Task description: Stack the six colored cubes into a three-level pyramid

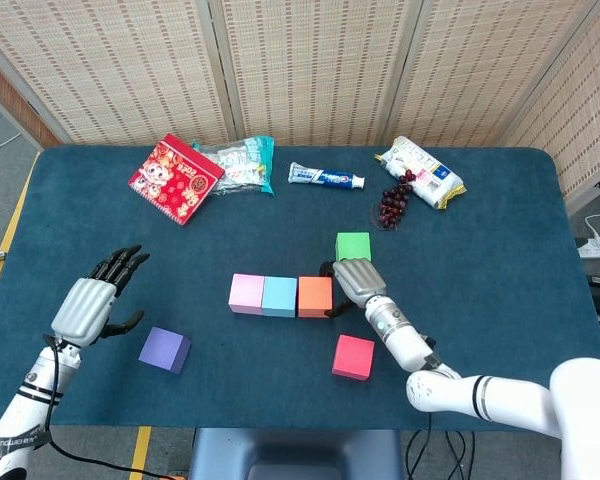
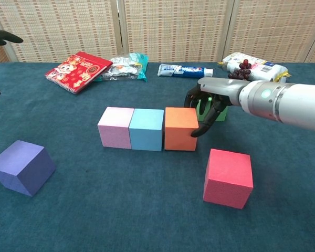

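Pink cube [image 1: 246,294], cyan cube [image 1: 279,296] and orange cube [image 1: 314,296] stand in one touching row mid-table; the chest view shows the same pink cube [image 2: 115,127], cyan cube [image 2: 146,129] and orange cube [image 2: 180,128]. My right hand [image 1: 356,282] [image 2: 210,102] holds the orange cube's right end, thumb on its right face and fingers curled behind it. The green cube [image 1: 353,246] [image 2: 219,109] sits just behind that hand, partly hidden. The red cube [image 1: 353,357] [image 2: 228,177] lies nearer the front. The purple cube [image 1: 165,349] [image 2: 22,167] is front left, beside my left hand [image 1: 92,303], which hovers with fingers spread.
Along the far side lie a red notebook [image 1: 176,177], a snack bag [image 1: 239,162], a toothpaste tube [image 1: 325,178], a bunch of dark grapes [image 1: 392,203] and a white packet [image 1: 421,171]. The blue tablecloth [image 1: 500,270] stretches to the right edge.
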`<state>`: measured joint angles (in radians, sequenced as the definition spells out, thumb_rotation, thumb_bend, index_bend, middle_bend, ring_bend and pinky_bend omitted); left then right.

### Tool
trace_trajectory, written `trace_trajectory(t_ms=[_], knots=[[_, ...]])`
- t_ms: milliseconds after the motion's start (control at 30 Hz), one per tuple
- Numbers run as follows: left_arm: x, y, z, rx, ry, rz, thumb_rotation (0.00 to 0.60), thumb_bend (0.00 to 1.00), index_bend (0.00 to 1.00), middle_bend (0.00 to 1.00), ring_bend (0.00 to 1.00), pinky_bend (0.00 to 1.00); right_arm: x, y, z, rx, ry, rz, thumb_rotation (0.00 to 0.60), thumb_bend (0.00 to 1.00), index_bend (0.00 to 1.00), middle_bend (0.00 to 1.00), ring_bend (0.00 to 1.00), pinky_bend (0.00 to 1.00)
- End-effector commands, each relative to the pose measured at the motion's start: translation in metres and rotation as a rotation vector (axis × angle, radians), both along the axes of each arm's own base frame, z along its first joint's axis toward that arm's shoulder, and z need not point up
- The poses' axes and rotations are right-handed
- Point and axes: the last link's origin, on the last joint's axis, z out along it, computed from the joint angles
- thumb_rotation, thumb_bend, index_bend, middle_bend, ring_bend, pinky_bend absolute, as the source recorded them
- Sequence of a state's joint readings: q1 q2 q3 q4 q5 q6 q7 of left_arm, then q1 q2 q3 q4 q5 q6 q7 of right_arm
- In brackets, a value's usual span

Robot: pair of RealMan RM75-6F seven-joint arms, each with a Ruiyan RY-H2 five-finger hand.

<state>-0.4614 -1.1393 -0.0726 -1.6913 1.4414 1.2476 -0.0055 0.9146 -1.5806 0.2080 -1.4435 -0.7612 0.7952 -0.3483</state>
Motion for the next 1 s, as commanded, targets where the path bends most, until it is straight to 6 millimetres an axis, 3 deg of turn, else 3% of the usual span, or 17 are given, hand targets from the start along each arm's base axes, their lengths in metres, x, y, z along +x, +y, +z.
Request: trace_trajectory(t_ms=[33,1000], knots=[[-0.0007,-0.0002,0.0004,0.000,-0.001,0.000,0.600,0.33,0.07,0.00,0.00,0.17,0.0017,0.0003,-0.0016,0.001,-0.002,-0.001,0.600,0.16,0.48,0.49,0.44,0.52],[-0.0052,0.0009,-0.0020,-0.011,-0.017,0.008,0.600,0.33,0.07,0.00,0.00,0.17,0.0066,-0.0024,-0.0101,0.005,0.024,0.001,0.600,0.16,0.47,0.49,0.43,0.51]])
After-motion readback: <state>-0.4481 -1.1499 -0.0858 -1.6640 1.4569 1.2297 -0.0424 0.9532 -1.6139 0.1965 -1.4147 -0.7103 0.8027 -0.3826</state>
